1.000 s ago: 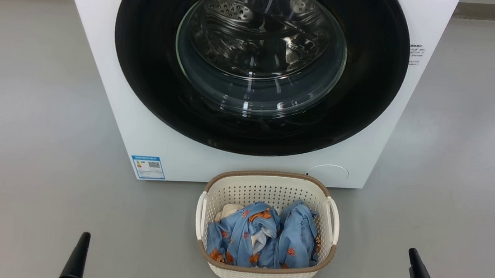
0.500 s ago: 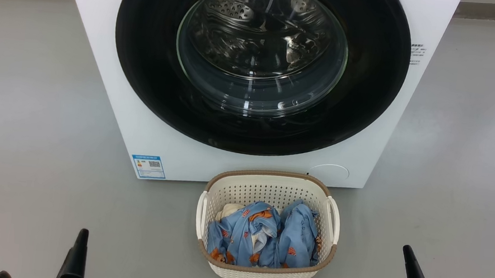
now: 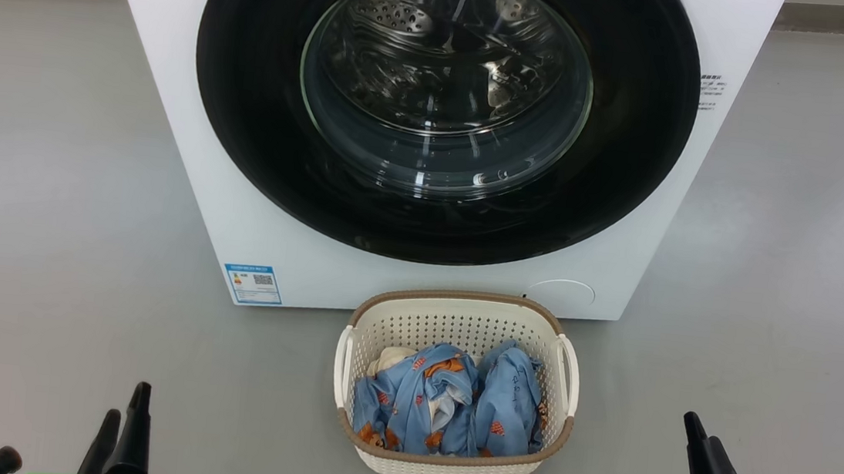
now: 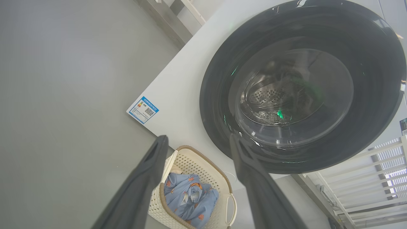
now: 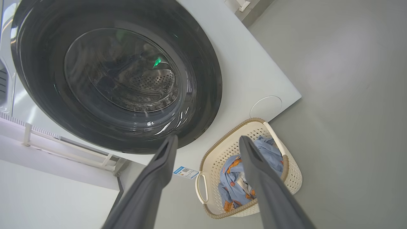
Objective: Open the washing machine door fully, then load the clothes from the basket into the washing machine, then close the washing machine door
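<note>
The washing machine (image 3: 173, 89) is cut off at the top, its washing machine door (image 3: 250, 96) shut. The clothes (image 3: 452, 410) sit in the basket (image 3: 460, 322) before it (lower folds hidden). Both the left tool (image 4: 197, 137) and right tool (image 5: 208, 138) gape, empty.

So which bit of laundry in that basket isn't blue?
The small cream-white cloth peeking out at the basket's left rear corner, on the side towards the washing machine. The other clothes are light blue with orange-brown bears.
</note>
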You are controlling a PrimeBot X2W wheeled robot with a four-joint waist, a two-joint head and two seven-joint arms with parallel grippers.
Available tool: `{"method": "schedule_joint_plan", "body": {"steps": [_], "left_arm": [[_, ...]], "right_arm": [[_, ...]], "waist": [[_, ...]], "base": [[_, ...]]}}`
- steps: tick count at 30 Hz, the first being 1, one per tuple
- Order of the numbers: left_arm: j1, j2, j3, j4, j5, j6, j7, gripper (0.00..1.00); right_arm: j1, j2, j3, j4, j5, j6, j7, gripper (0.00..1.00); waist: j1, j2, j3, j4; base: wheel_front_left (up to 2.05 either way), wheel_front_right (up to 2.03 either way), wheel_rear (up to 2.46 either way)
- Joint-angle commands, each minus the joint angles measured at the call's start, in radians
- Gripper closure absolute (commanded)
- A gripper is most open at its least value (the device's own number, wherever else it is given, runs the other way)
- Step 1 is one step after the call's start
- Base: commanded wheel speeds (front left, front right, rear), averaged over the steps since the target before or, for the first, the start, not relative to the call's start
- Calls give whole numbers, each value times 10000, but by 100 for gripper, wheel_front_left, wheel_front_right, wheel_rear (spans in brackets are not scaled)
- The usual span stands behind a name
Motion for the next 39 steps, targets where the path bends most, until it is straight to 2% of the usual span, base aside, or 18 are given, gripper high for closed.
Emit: {"method": "schedule_joint_plan", "body": {"steps": [1,39], "left_arm": [[-286,222,140,-334,373,-14,-121,0],[-214,556,-71,-754,4654,-24,-1211,0]], "right_arm": [[-355,-167,193,-301,-342,9,-172,0],[-225,-699,825,-422,-4200,14,-1254,0]], "waist": [[-1,0,-4,-2],[0,0,-29,-47]], "base": [[0,0,0],[0,0,0]]}}
